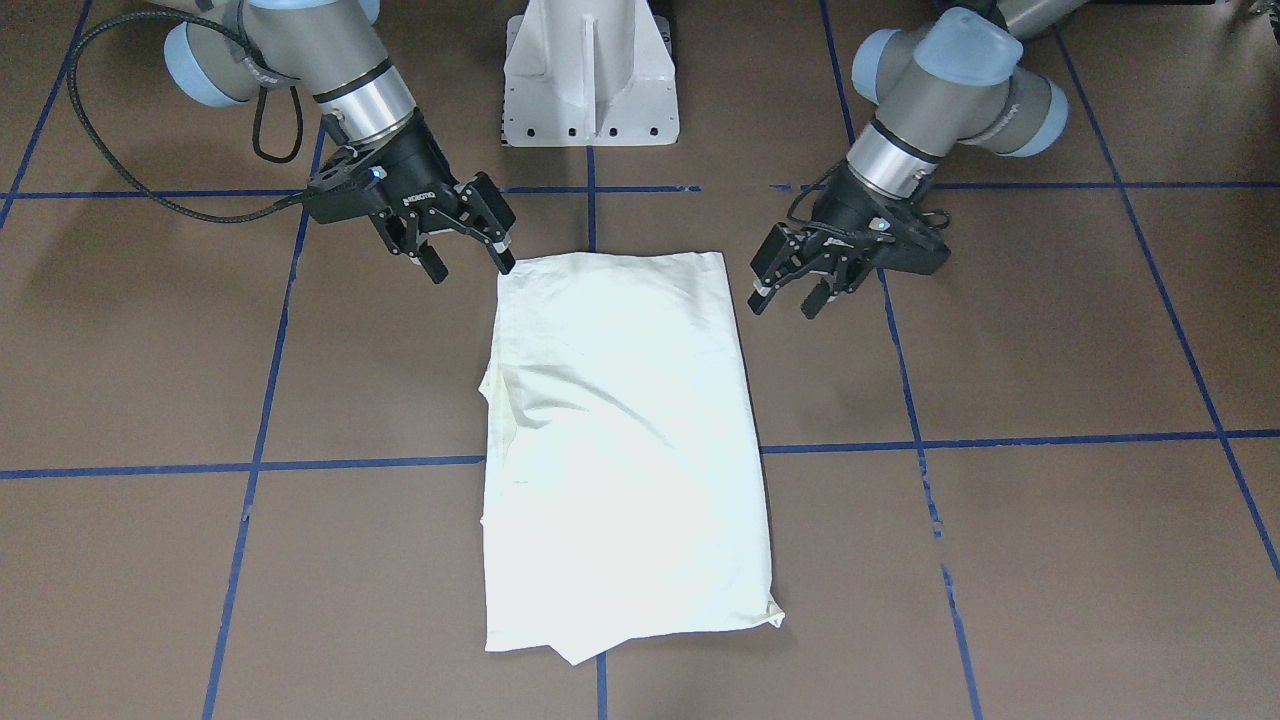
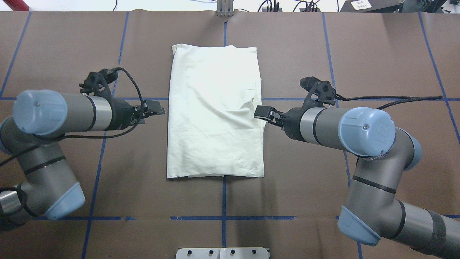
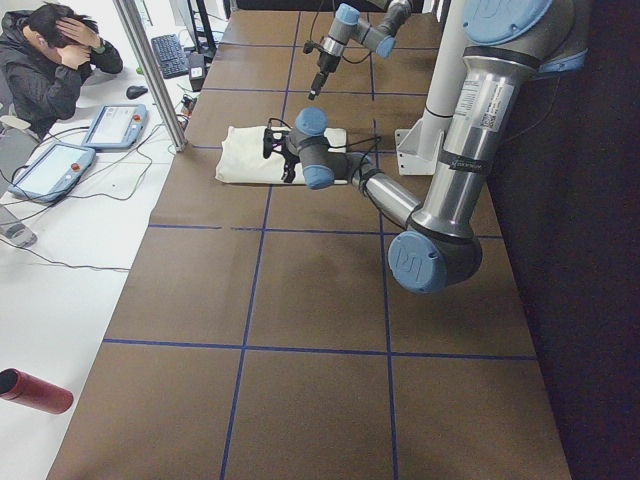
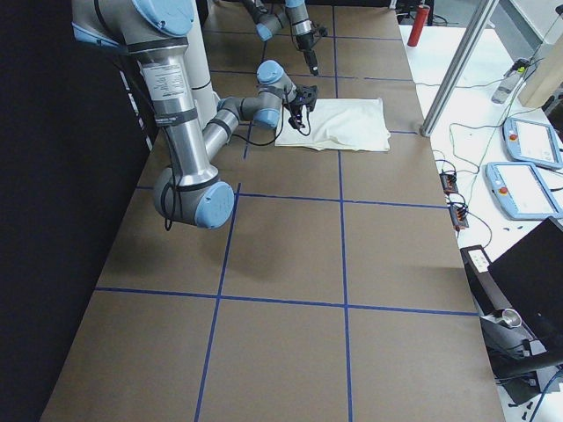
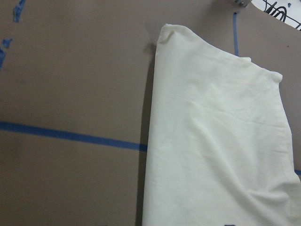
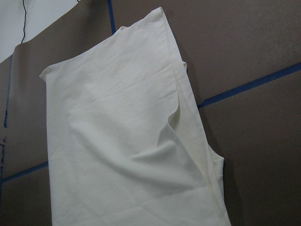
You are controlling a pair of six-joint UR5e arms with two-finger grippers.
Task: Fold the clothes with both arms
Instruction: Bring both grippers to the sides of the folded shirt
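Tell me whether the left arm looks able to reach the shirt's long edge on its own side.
Probably yes. The left hand hangs open just beside the shirt, with only bare table between them and nothing lying in the gap. The right hand is at the opposite edge, out of its way.
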